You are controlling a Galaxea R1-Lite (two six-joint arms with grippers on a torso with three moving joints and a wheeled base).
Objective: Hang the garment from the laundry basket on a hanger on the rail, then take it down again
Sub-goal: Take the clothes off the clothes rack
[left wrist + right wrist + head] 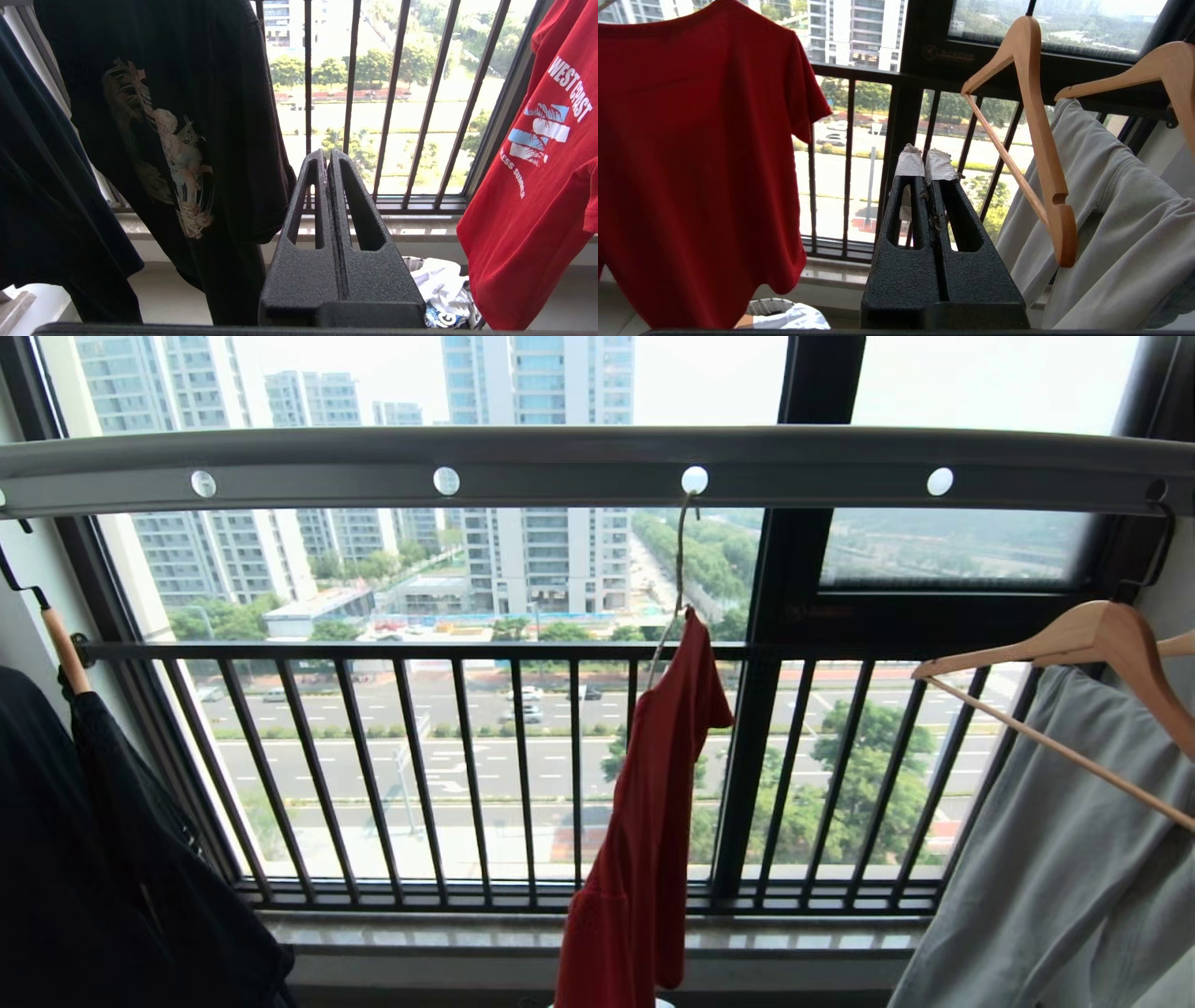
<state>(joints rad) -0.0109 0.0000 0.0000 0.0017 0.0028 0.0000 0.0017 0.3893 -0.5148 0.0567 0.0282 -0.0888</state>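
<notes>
The left claw [328, 156], pressed closed and empty, points between the black printed T-shirt [187, 116] and the garment [537, 196].

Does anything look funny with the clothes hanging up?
Yes. The red T-shirt hangs edge-on and lopsided from its thin wire hanger, hooked in a hole of the grey metal rail. One wooden hanger beside the pale grey garment dangles tilted and empty.

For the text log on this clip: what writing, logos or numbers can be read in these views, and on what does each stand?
"WEST COAST": white, on the red T-shirt, above its blue-white graphic.
"...LESS SUMMER": below that graphic, start cut off by a fold.
Faint mark on the dark window frame: too dim to read.
Print on the clothes in the laundry basket: too small to read.
Black T-shirt: picture only, no words.
</notes>
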